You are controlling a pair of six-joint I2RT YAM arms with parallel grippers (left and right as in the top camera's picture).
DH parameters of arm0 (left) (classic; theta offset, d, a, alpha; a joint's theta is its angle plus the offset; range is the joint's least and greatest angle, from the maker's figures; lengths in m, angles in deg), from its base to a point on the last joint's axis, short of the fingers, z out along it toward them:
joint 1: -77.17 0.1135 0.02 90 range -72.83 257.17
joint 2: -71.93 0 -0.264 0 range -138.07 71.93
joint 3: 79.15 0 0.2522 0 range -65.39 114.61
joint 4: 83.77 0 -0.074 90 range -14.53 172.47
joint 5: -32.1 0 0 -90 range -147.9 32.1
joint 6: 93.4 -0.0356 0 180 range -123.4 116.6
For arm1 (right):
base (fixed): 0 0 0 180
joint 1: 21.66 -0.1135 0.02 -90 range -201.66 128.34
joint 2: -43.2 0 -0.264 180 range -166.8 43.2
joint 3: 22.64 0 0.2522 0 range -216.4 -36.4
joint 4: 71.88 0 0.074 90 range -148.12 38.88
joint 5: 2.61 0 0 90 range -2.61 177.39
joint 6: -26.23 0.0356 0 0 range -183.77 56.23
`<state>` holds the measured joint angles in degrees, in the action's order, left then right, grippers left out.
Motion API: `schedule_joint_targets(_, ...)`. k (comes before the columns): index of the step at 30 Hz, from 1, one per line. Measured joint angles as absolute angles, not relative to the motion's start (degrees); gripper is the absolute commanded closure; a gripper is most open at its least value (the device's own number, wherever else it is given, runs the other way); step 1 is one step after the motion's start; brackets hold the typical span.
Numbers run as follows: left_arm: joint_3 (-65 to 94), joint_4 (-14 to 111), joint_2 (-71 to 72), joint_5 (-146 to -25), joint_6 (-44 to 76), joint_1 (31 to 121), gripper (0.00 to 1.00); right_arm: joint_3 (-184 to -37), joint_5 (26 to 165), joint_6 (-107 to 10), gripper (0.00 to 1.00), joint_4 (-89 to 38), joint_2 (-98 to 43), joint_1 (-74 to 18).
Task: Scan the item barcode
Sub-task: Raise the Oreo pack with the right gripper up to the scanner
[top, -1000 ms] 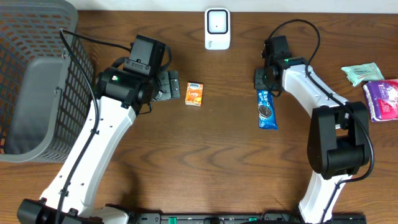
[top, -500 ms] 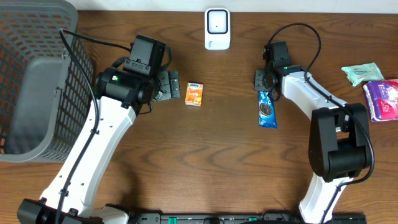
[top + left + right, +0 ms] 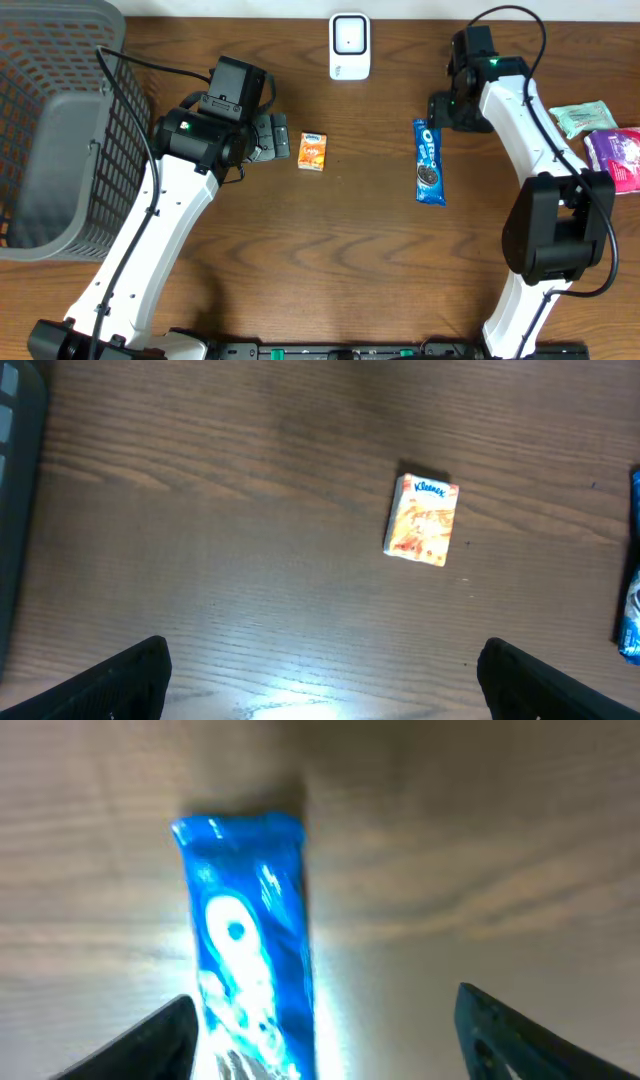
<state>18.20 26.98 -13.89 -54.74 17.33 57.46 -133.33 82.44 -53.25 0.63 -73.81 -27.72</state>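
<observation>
A blue Oreo pack [image 3: 429,163] lies flat on the wooden table, lengthwise front to back. My right gripper [image 3: 441,110] hovers just behind its far end, open and holding nothing. In the right wrist view the pack [image 3: 250,955] lies between the fingers, close to the left fingertip [image 3: 150,1045]. A small orange Kleenex pack [image 3: 312,151] lies at the table's middle, just right of my open left gripper [image 3: 276,137]. The left wrist view shows that pack [image 3: 422,518] ahead of the empty gripper [image 3: 330,685]. The white scanner [image 3: 349,45] stands at the back centre.
A grey mesh basket [image 3: 60,130] fills the left side of the table. A green packet [image 3: 583,117] and a pink packet [image 3: 612,160] lie at the right edge, beside the right arm.
My right gripper has opened, let go of the Oreo pack and drawn back toward the rear right. The pack now lies free on the table. The left arm has not moved.
</observation>
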Motion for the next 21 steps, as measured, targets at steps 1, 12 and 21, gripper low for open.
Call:
schedule_joint_targets(1,18.2,26.94,-13.92,-54.74,17.31,57.46,0.02,-132.3,83.4,-53.88,0.01,1.13,-73.84,-27.42)
schedule_joint_targets(12,18.2,26.94,-13.89,-54.74,17.31,57.46,0.02,-116.5,98.7,-57.88,0.19,-10.02,-73.92,-26.74)
schedule_joint_targets(21,18.2,26.94,-13.92,-54.74,17.31,57.46,0.02,-114.01,103.77,-58.23,0.49,-12.47,-73.18,-22.56)
